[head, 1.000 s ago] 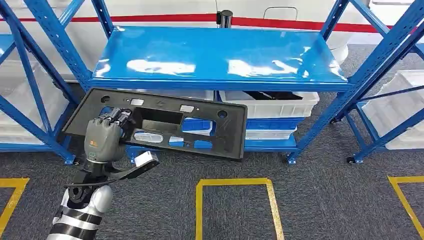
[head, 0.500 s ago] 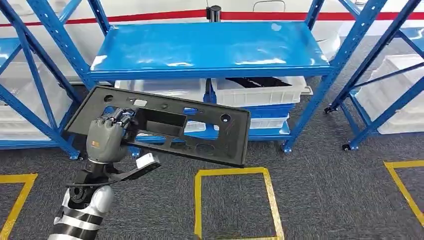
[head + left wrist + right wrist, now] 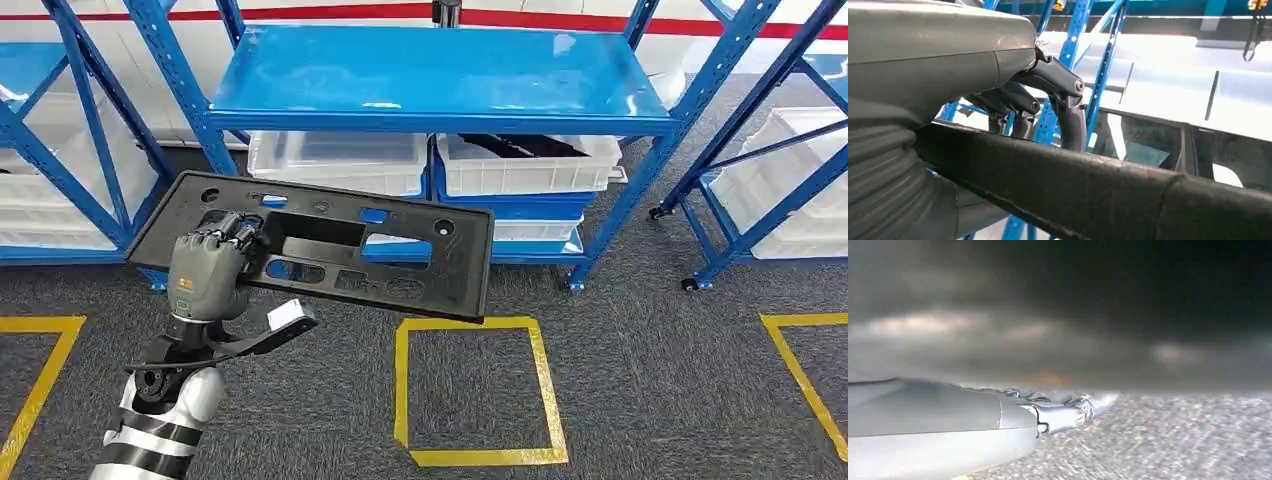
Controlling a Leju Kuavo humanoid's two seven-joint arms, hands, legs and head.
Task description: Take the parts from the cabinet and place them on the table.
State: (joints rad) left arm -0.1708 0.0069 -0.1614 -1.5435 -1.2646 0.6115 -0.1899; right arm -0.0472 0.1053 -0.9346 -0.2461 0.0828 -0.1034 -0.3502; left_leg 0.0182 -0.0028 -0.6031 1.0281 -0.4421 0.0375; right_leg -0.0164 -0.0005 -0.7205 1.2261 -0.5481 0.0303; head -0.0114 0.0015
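In front of the blue rack [image 3: 440, 85], the left hand [image 3: 208, 272] grasped a long, flat black panel [image 3: 455, 265] with several cutouts; the right hand's [image 3: 1058, 415] fingers were extended.

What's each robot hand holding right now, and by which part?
Left robot hand grips the black panel at the rim of a cutout near its left end. Right robot hand: fingers extended, cannot tell if it holds anything.

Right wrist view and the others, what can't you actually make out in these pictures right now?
- Right wrist view: the right hand's fingers are extended, but a dark smear hides what lies beyond.
- Left wrist view: the black panel covers part of the left hand.
- Head view: the blue shelf hides much of the white bins.
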